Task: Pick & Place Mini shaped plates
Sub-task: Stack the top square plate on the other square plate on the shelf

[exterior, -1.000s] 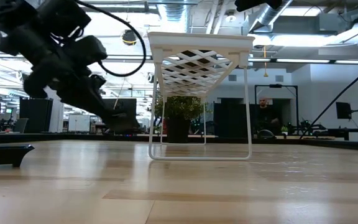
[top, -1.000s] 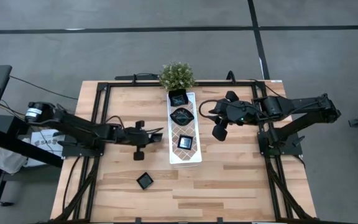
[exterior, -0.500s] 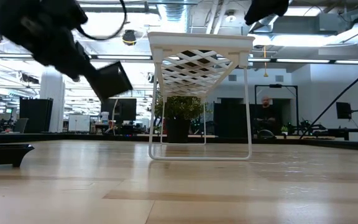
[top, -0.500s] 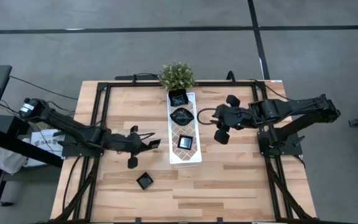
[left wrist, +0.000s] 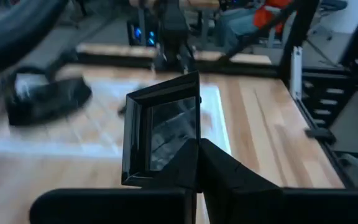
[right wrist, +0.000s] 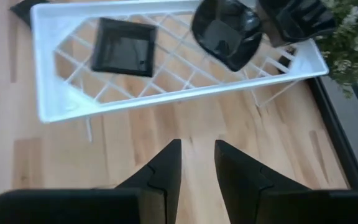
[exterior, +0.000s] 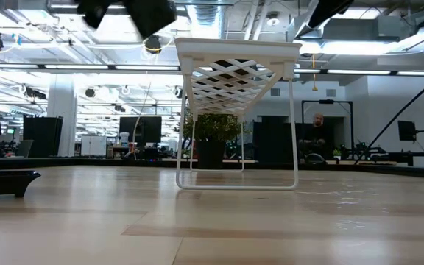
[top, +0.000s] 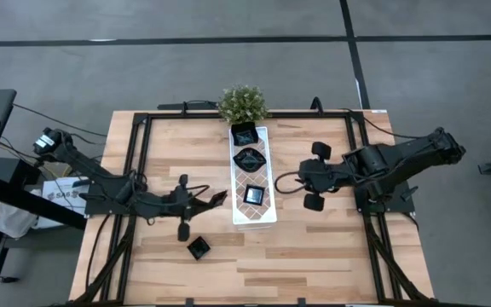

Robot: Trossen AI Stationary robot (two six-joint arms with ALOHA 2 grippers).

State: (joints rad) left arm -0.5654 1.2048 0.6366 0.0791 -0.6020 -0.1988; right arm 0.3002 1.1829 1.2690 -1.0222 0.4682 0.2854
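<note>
A small square black plate (left wrist: 163, 127) is pinched by its lower edge between the closed fingers of the left gripper (top: 217, 197), held on edge in the air just beside the near end of the long white tray (top: 253, 217), on the side facing the table's left edge. Three more black plates already sit on the tray: a square plate (top: 254, 195) near its near end, a wavy plate (top: 251, 159) in the middle, and a deeper dish (top: 244, 134) at the far end by the small potted plant (top: 243, 103). One more square plate (top: 199, 247) lies on the wooden table (top: 331, 247) towards the near edge, close under the left arm. The step in hand looks like carrying the held plate over to the tray. To do it well, the left gripper would need to clear the tray's raised rim, turn the plate from edge-on to flat, and lower it onto a free stretch of lattice, which seems to be between the near square plate and the wavy one or at the very near end, without knocking the neighbours. Letting go only once the plate rests on the lattice would keep it from sliding. The right gripper (right wrist: 196, 163) waits over bare table on the tray's other side, its fingers slightly parted and holding nothing.
</note>
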